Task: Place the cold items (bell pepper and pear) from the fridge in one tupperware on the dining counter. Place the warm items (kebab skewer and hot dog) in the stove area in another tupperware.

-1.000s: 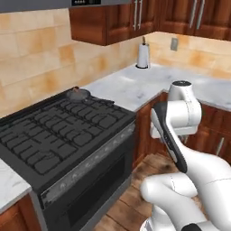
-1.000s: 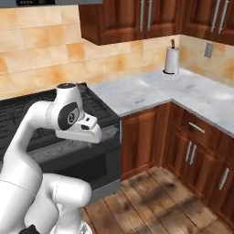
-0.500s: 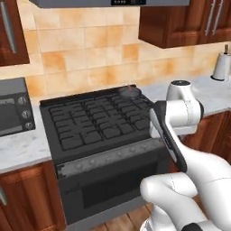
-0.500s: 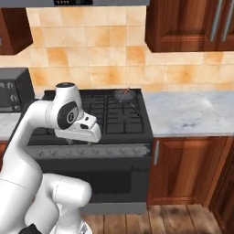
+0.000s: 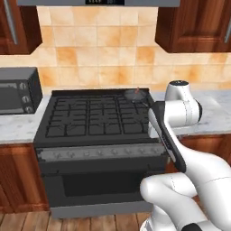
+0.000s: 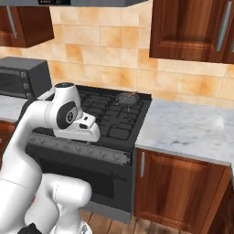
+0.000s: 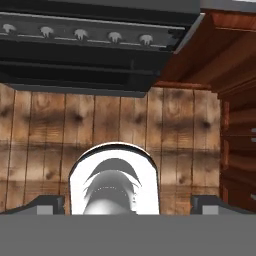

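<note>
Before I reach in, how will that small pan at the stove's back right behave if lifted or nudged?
The pan looks rigid and shallow, so probably stable. It sits on the stove's ridged grate, so a push would likely snag rather than slide. The thin reddish item in it might shift.

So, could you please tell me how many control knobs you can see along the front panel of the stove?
5, in one row across the stove's front panel in the hand view, at and. More may lie beyond the picture's left edge.
</note>
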Robot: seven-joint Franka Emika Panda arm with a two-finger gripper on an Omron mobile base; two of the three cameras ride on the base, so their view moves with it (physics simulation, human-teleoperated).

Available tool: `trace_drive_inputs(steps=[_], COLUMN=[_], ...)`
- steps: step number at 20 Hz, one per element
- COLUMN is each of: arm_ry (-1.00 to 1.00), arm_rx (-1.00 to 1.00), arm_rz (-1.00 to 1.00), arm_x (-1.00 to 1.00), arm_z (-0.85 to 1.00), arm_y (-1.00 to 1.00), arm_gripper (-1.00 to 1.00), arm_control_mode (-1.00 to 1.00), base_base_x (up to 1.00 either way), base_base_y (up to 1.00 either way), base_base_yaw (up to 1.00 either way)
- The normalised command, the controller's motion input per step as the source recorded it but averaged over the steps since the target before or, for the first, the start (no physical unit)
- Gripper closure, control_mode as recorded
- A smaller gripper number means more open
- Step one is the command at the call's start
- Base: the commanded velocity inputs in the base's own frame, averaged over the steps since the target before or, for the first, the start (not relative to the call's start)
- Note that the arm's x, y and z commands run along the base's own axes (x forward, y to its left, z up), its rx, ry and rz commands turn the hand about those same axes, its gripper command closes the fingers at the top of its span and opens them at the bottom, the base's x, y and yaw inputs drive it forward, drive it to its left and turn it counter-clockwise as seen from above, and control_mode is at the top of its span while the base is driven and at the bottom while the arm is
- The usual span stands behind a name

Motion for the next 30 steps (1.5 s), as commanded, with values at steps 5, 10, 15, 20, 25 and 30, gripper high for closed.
trace_drive_inputs(steps=[5,10,15,20,25,30], arm_ry=[0.0,0.0,0.0,0.0,0.0,0.0], arm_rx=[0.0,0.0,0.0,0.0,0.0,0.0], arm_rz=[0.0,0.0,0.0,0.0,0.0,0.0], arm_x=[0.0,0.0,0.0,0.0,0.0,0.09], arm_z=[0.0,0.0,0.0,0.0,0.0,0.0], arm_y=[0.0,0.0,0.0,0.0,0.0,0.07], arm_gripper=[-1.0,-1.0,-1.0,-1.0,-1.0,-1.0], arm_control_mode=[1.0,1.0,1.0,1.0,1.0,-1.0], base_base_x=[0.46,0.73,0.49,0.38,0.49,0.28], base_base_y=[-0.41,0.05,0.21,0.42,0.6,0.32], base_base_yaw=[0.09,-0.22,-0.13,-0.07,-0.08,-0.05])
